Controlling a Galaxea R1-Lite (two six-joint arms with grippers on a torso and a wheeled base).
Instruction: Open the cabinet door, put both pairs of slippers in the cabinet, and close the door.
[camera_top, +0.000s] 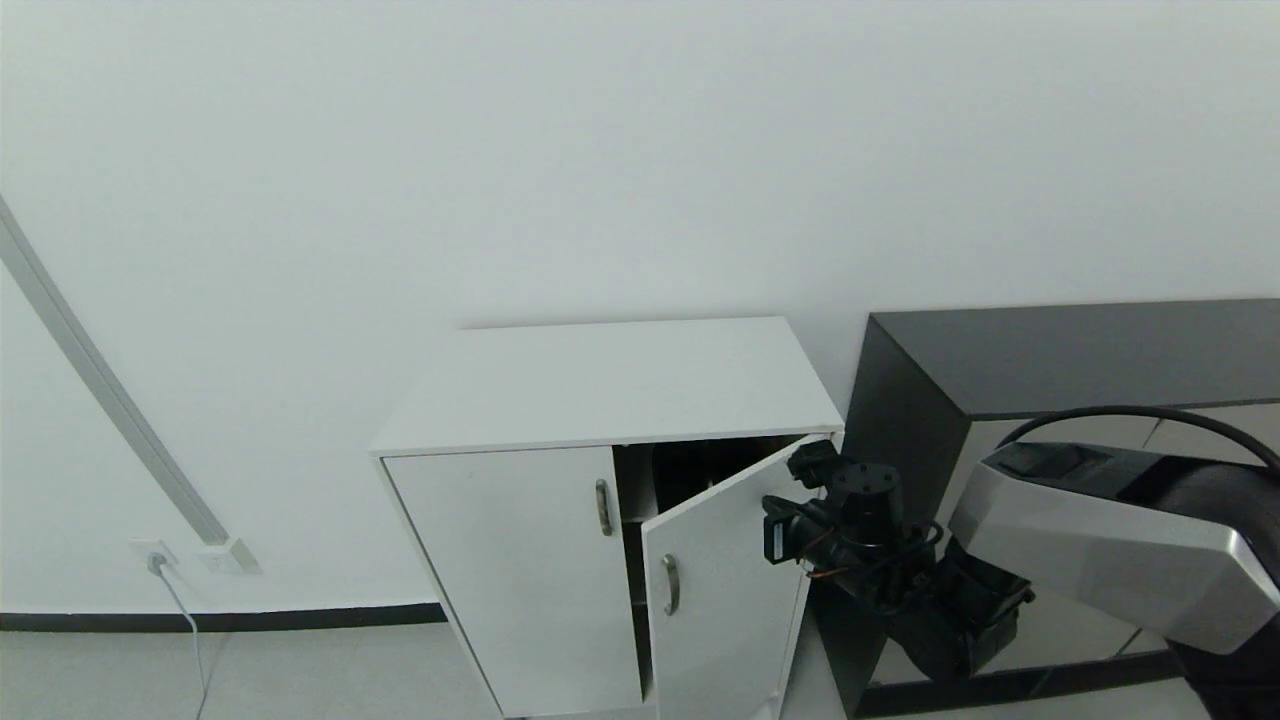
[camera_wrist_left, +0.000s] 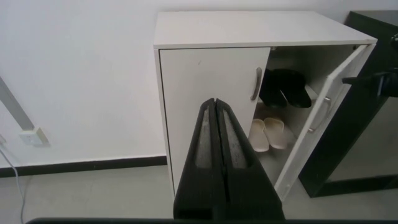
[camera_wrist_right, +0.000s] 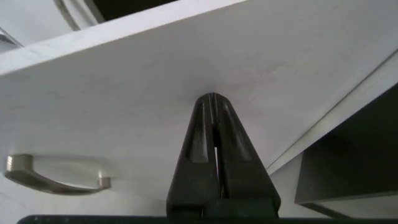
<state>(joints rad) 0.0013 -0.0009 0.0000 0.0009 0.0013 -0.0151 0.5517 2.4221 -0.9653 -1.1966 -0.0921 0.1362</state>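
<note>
- i see my right gripper (camera_wrist_right: 212, 98) clenched empty, tips against the half-open right door (camera_top: 725, 600).
- left gripper (camera_wrist_left: 214, 102) clenched empty, well off the cabinet (camera_wrist_left: 249, 28).
- black slippers (camera_wrist_left: 287, 87) shelved above the pale slippers (camera_wrist_left: 268, 132) inside.

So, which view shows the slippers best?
The left wrist view: it looks into the open cabinet, with black slippers above pale slippers. The head view gives a dark gap behind the door; the right wrist view faces the door's front.
</note>
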